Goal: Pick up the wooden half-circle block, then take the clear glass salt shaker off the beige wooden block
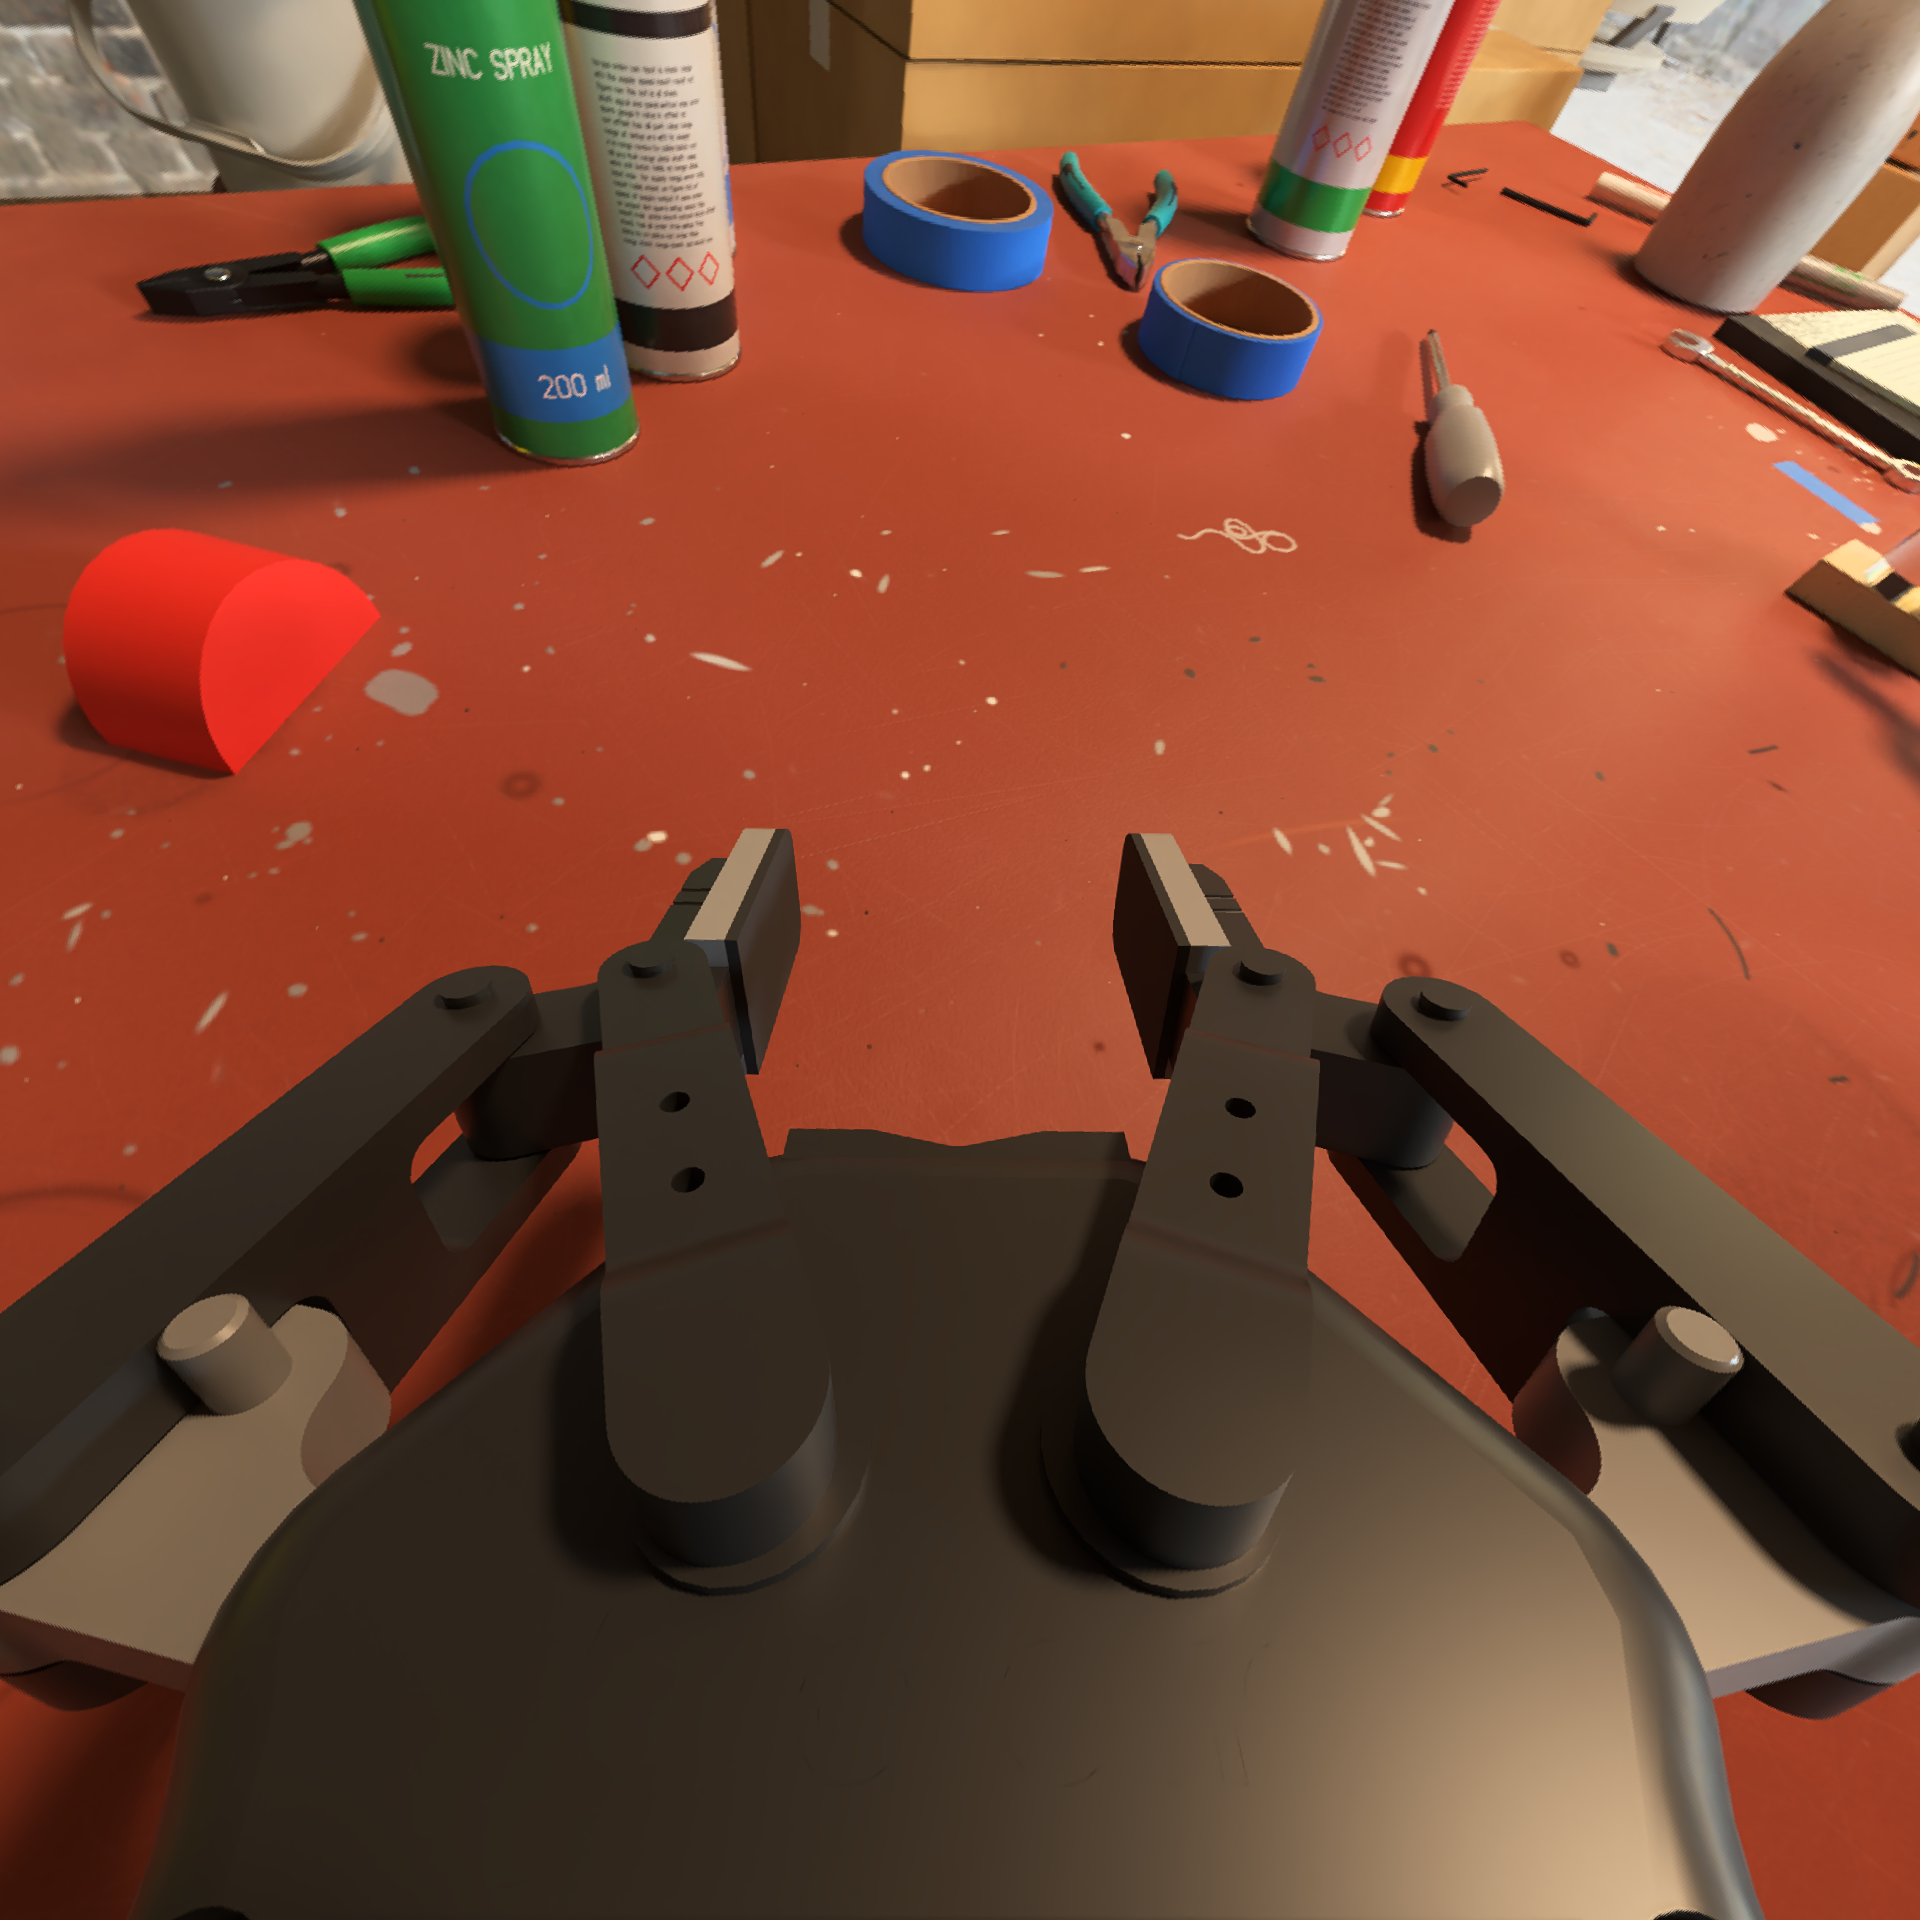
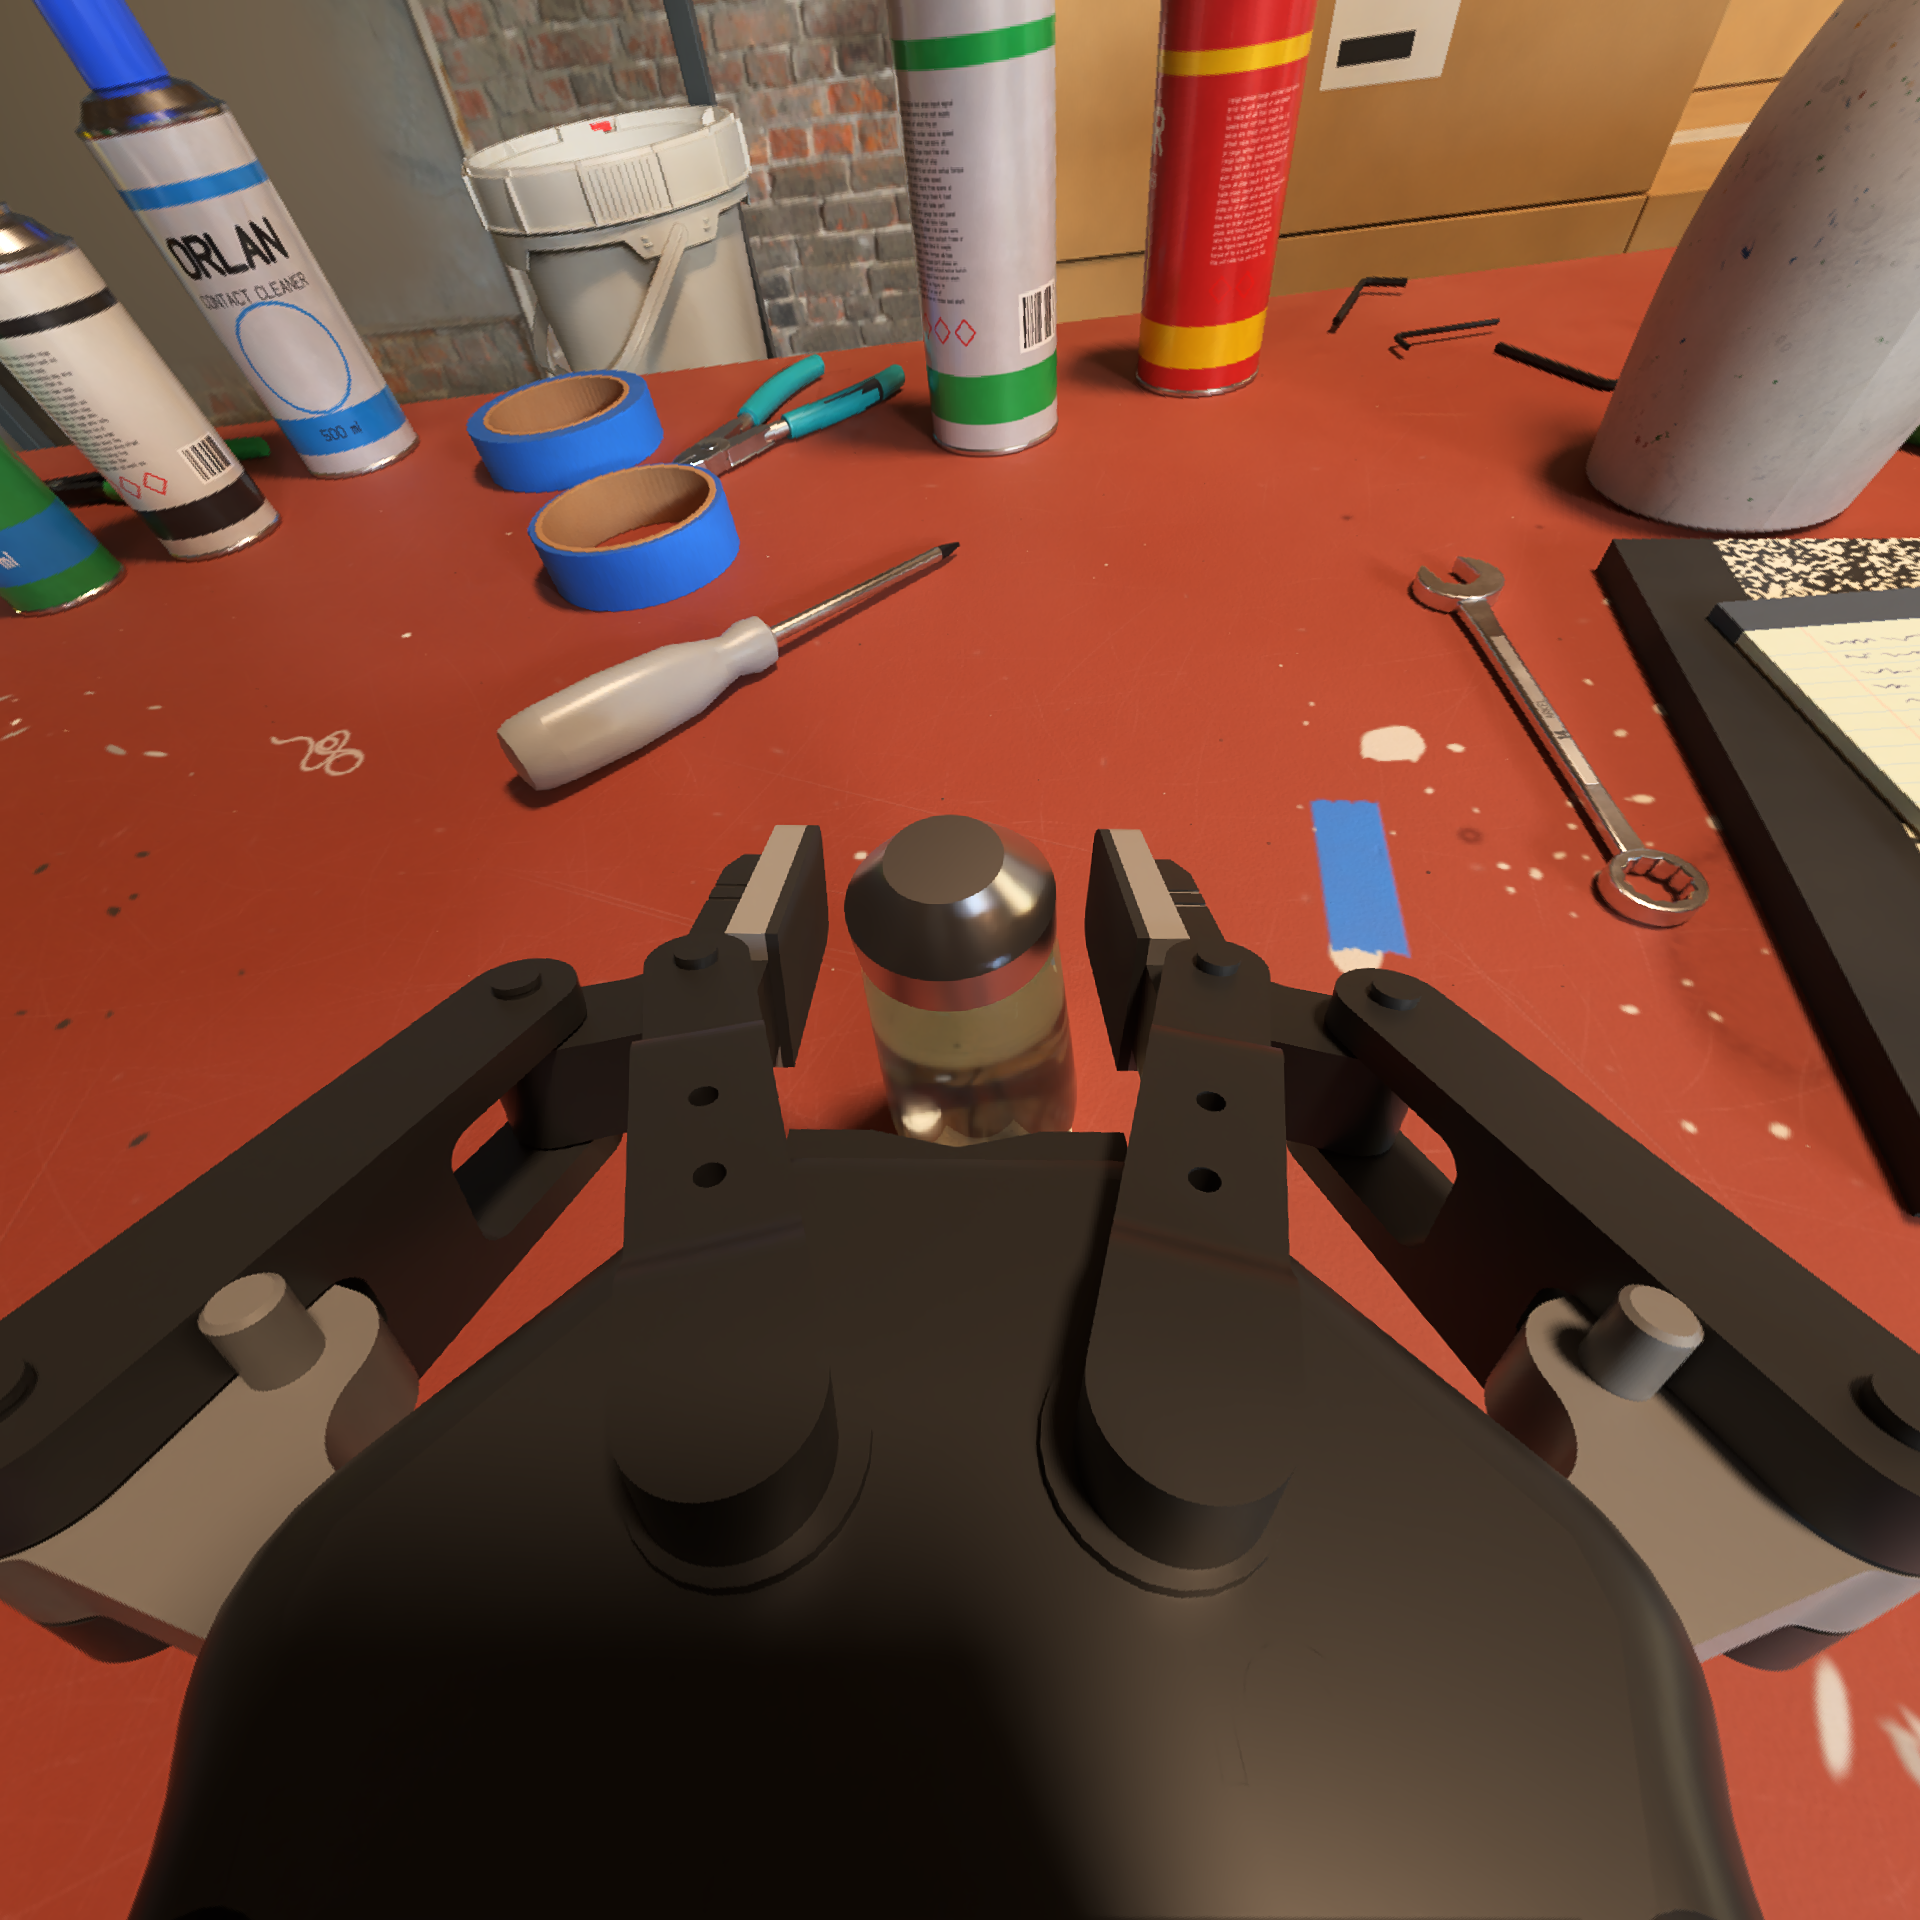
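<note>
You see a paint-flecked red table [image 1: 935, 644] carrying a red half-circle block [image 1: 197, 644] near its left edge. Spray cans [image 1: 520, 229], two blue tape rolls [image 1: 956, 218], pliers [image 1: 1117, 213] line the far edge; a screwdriver [image 1: 1460, 447] lies toward the right edge.

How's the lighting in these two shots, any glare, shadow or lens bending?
Left wrist view: even light, long shadow left of the green can, cans splay outward from wide-angle bending. Right wrist view: bright glints on the shaker cap and glass, gripper body in deep shadow at the bottom.
</note>
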